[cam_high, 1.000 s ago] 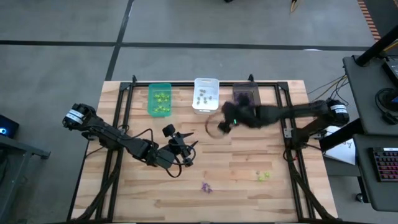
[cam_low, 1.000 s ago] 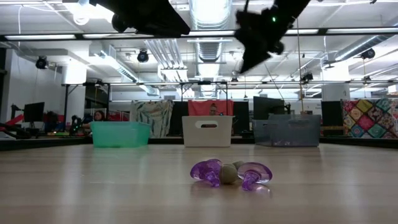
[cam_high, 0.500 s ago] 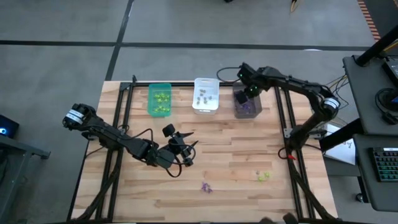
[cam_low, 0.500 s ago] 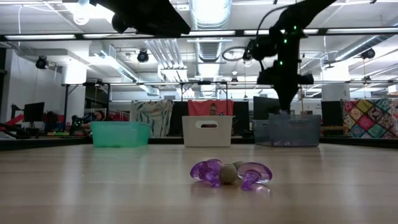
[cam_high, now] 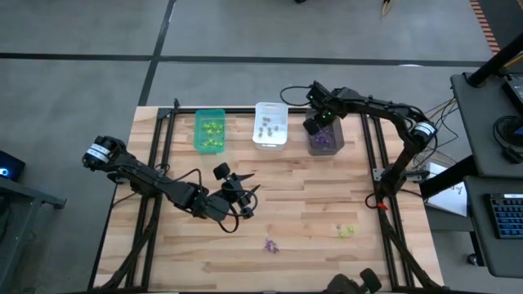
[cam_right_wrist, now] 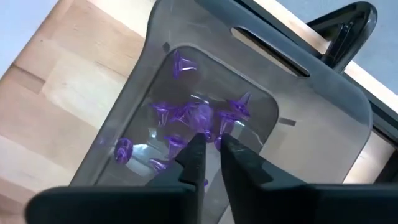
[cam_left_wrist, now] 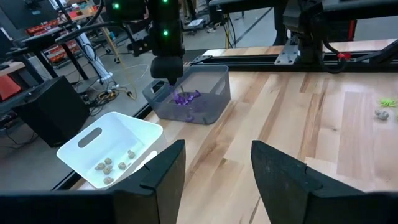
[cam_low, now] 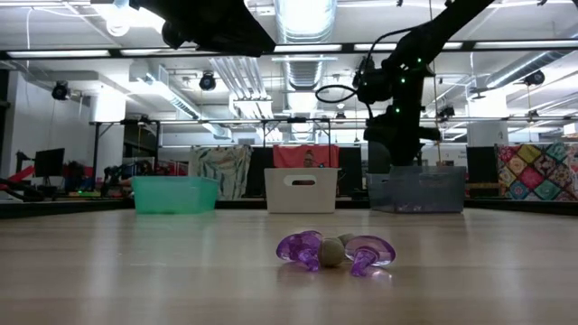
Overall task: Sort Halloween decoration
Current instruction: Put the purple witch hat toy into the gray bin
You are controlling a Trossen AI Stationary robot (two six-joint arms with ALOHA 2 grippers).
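Several purple trinkets (cam_right_wrist: 186, 118) in grey bin (cam_right_wrist: 323, 124), just below right fingers (cam_right_wrist: 193, 158), barely parted, empty

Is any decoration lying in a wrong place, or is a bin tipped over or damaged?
No bin is tipped. Two small groups lie loose on the table, outside the bins: purple trinkets and yellow-green trinkets. The purple pieces in the dark grey bin look sorted.
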